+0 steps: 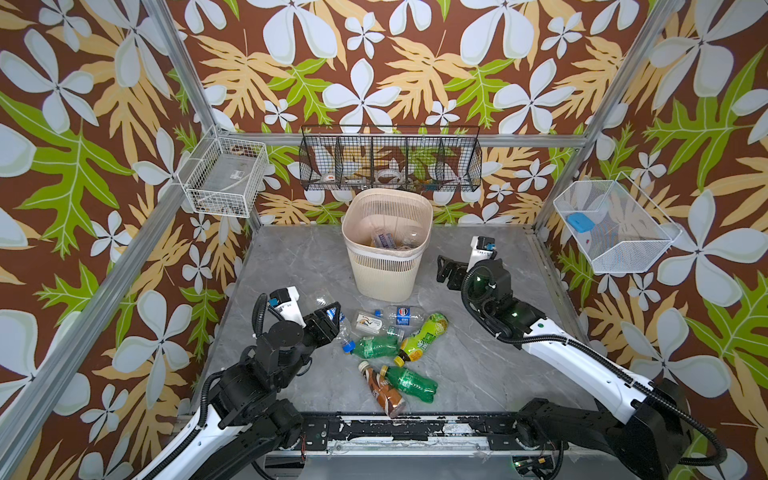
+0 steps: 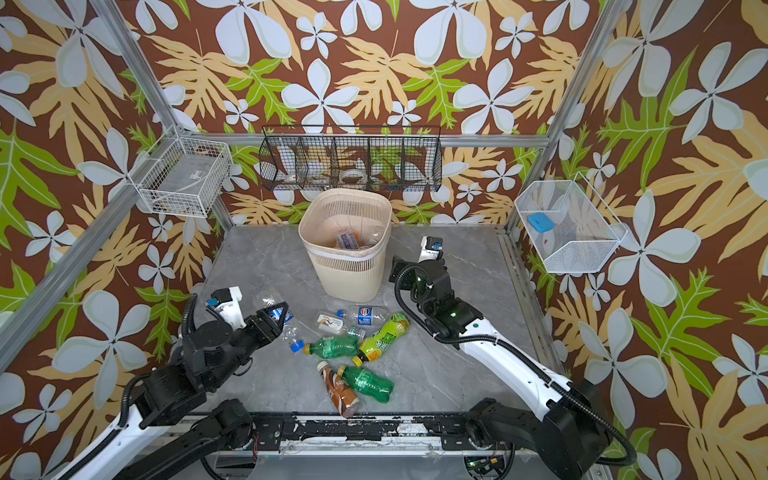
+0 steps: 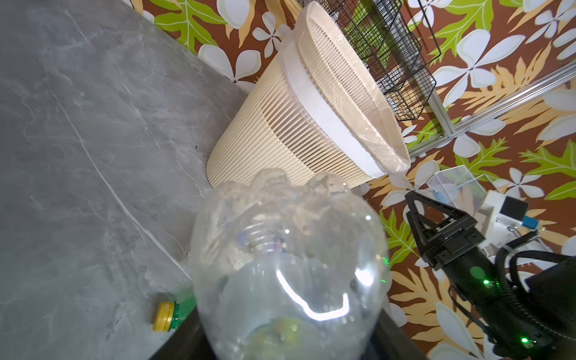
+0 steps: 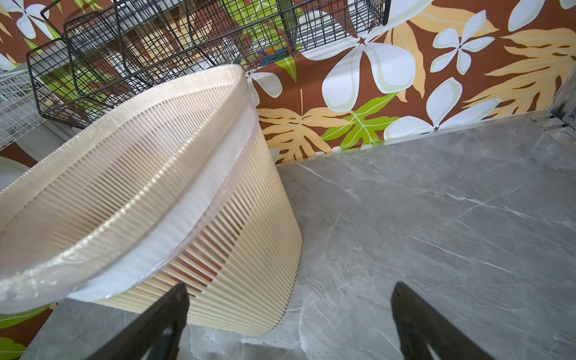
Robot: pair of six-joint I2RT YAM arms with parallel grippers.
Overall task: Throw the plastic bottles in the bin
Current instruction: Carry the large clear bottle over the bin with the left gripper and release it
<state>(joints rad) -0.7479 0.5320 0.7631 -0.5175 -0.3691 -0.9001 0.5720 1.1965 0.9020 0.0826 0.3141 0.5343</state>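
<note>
My left gripper [image 1: 334, 322] is shut on a crushed clear bottle [image 1: 332, 316] with a blue label and blue cap, left of the pile. In the left wrist view this bottle [image 3: 290, 265] fills the foreground and hides the jaws. Several plastic bottles lie mid-table: a clear one [image 1: 401, 314], a white-labelled one [image 1: 370, 323], two green ones [image 1: 374, 347] [image 1: 409, 382], a yellow-green one [image 1: 424, 336] and a brown one [image 1: 382, 388]. The beige slatted bin [image 1: 386, 266] stands behind them with bottles inside. My right gripper [image 1: 446, 270] hangs open and empty right of the bin [image 4: 156, 187].
A black wire rack [image 1: 390, 160] hangs on the back wall just above the bin. White wire baskets [image 1: 224, 174] [image 1: 615, 224] are mounted on the left and right frame posts. The black rail [image 1: 386, 428] runs along the table's front edge.
</note>
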